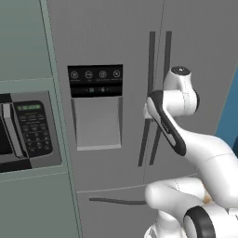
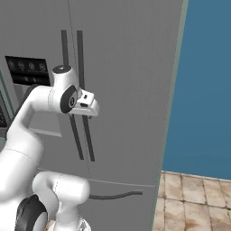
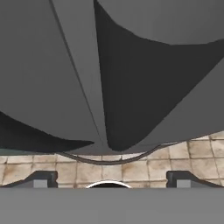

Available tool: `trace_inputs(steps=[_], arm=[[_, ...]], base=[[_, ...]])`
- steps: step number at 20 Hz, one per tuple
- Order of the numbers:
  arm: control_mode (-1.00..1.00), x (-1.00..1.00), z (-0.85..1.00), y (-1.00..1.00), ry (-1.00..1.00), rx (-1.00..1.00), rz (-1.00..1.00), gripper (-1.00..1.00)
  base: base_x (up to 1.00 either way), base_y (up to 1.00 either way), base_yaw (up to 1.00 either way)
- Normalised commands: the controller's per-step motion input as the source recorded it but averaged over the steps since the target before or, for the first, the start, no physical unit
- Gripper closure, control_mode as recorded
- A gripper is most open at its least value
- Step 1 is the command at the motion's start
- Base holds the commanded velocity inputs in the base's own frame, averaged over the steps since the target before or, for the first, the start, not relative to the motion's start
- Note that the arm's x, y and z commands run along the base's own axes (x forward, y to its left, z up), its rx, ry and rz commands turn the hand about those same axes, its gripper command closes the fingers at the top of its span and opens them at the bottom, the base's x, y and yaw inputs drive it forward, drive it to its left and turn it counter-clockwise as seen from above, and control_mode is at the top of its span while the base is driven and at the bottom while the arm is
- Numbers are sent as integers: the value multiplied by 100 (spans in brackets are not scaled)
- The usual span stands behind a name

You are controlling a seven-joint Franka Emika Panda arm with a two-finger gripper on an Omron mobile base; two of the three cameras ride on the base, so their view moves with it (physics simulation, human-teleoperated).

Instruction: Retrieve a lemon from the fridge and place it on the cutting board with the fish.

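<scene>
The fridge [image 1: 116, 42] is seen shut, so the lemon inside is hidden and nothing is retrieved yet. The gripper [image 2: 90, 110] is held at the door handles [image 2: 72, 49], jaws spread apart, gripping nothing.

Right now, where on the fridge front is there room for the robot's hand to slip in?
Free: the plain door panel right of the two dark handles, up to the fridge edge. Crowded: at the handles, where the open hand sits, and the dispenser panel on the left.
</scene>
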Motion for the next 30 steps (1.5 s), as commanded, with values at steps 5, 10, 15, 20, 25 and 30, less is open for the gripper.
trace_inputs(steps=[5, 10, 15, 20, 25, 30], arm=[[-100, 39, -14, -1, 0, -2, 0, -100], [-100, 42, -5, -1, -2, 0, 1, -100], [-100, 17, -7, -17, -13, 0, 0, -100], [-100, 0, -4, -22, -14, 0, 0, -100], [-100, 3, -1, -4, -20, 0, 0, -100], [-100, 24, 0, 9, -12, 0, 0, -100]], base=[[0, 0, 0], [0, 0, 0], [0, 0, 0], [0, 0, 0], [0, 0, 0], [0, 0, 0]])
